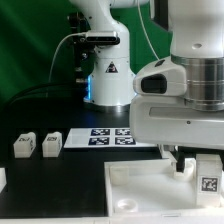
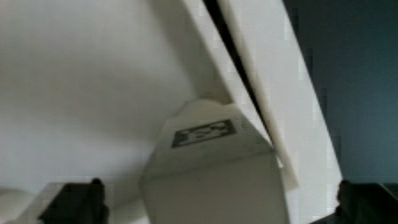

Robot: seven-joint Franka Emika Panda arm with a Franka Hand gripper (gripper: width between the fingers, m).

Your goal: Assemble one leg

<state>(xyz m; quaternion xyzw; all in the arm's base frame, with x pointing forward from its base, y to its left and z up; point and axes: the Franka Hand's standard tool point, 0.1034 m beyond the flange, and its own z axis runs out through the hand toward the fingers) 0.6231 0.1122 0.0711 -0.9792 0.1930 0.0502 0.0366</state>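
Observation:
A leg (image 2: pixel 210 160), a chunky white block with a marker tag, stands between my gripper's fingers in the wrist view. There is a gap to each dark fingertip (image 2: pixel 75 202), so my gripper (image 2: pixel 217 205) is open around it and not touching. In the exterior view this leg (image 1: pixel 207 172) is at the near right corner of the large white panel (image 1: pixel 140 190), under my gripper (image 1: pixel 195 163). Whether it sits in a socket is hidden. Two more legs (image 1: pixel 23 145) (image 1: pixel 48 144) lie on the table at the exterior view's left. The panel also fills much of the wrist view (image 2: pixel 89 90).
The marker board (image 1: pixel 110 137) lies behind the panel in the middle of the table. The robot base (image 1: pixel 108 75) stands at the back with cables beside it. Another white piece (image 1: pixel 2 178) shows at the exterior view's left edge.

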